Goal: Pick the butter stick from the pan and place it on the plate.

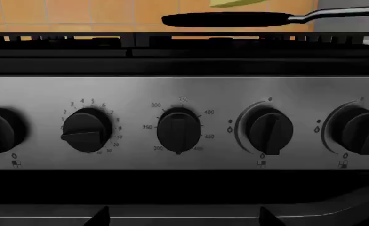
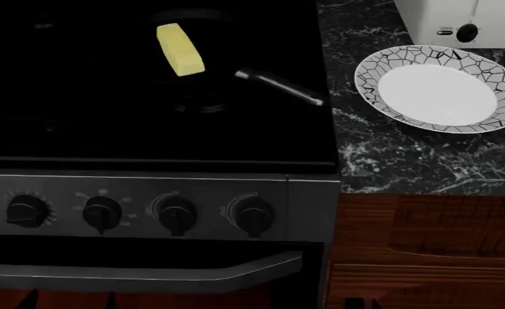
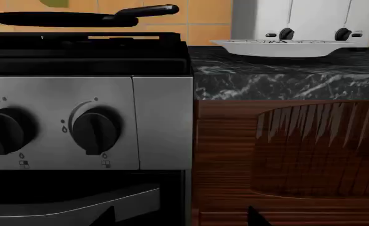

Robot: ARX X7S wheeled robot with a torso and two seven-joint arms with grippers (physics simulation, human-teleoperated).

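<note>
Brushed steel fills your nearest ground: the stove's control panel (image 2: 149,209) with its row of black knobs (image 2: 177,214), and below it the oven door handle (image 2: 141,273). To the right of the panel you have a dark wooden cabinet (image 2: 424,251) under the surface.

Neither tool shows clearly in any view (only small dark tips at the lower edges of the pictures), so you cannot tell whether the left or the right one is wide or narrow; nothing is seen held.

Further back, on the black stove top (image 2: 64,96), the pan (image 2: 192,77) sits almost lost against the dark burners; from the left wrist view you see it edge-on as a flat black disc (image 1: 225,19). Its grey handle (image 2: 280,87) points right and toward you, stopping short of the stove's right edge. The butter stick (image 2: 180,49) is just above the pan, pale yellow, its long side running near to far with a slight tilt.

Right of the stove, on the black marbled surface (image 2: 390,151), the plate (image 2: 442,88) lies flat with its white centre bare, well apart from the pan. Just behind it stands a white toaster (image 2: 458,22).
</note>
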